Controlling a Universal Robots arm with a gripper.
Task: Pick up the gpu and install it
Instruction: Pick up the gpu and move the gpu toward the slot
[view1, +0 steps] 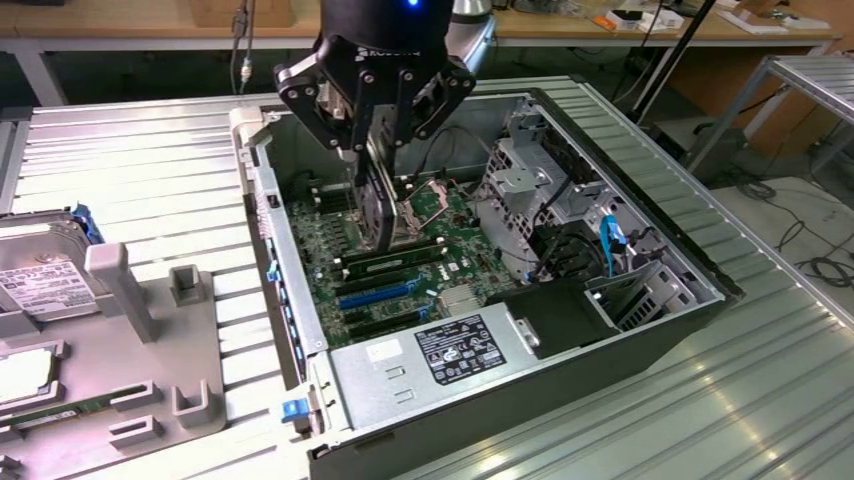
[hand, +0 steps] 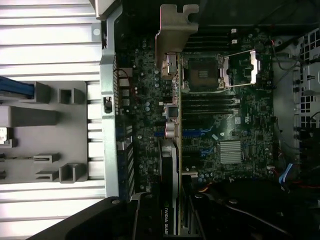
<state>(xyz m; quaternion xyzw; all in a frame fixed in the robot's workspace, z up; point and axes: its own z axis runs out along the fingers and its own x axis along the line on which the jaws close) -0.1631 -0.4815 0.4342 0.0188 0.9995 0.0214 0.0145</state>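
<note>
Gripper (view1: 376, 135): black, two-fingered, hanging from above over the open computer case (view1: 667, 230). Its fingers are pressed onto the upper edge of the gpu (view1: 379, 200), pinching it between them.

Gpu: held upright and edge-on inside the case, dark-faced, with a silver end bracket (hand: 176, 27) at one end. Its lower edge is above the motherboard (view1: 461, 265), near the open processor socket. It is not seated in a slot.

Motherboard: green, lying flat on the case floor. An open processor socket (hand: 202, 75) and a small silver heatsink (hand: 230, 151) lie beside the card.

Power supply (view1: 447, 350): silver box with a black label, at the near end of the case.

Fixture tray (view1: 147, 330): grey, on the slatted metal table (view1: 134, 170), to the exterior view's left of the case and well apart from the gripper. A hard drive (view1: 40, 285) with a white label sits at its left edge.
</note>
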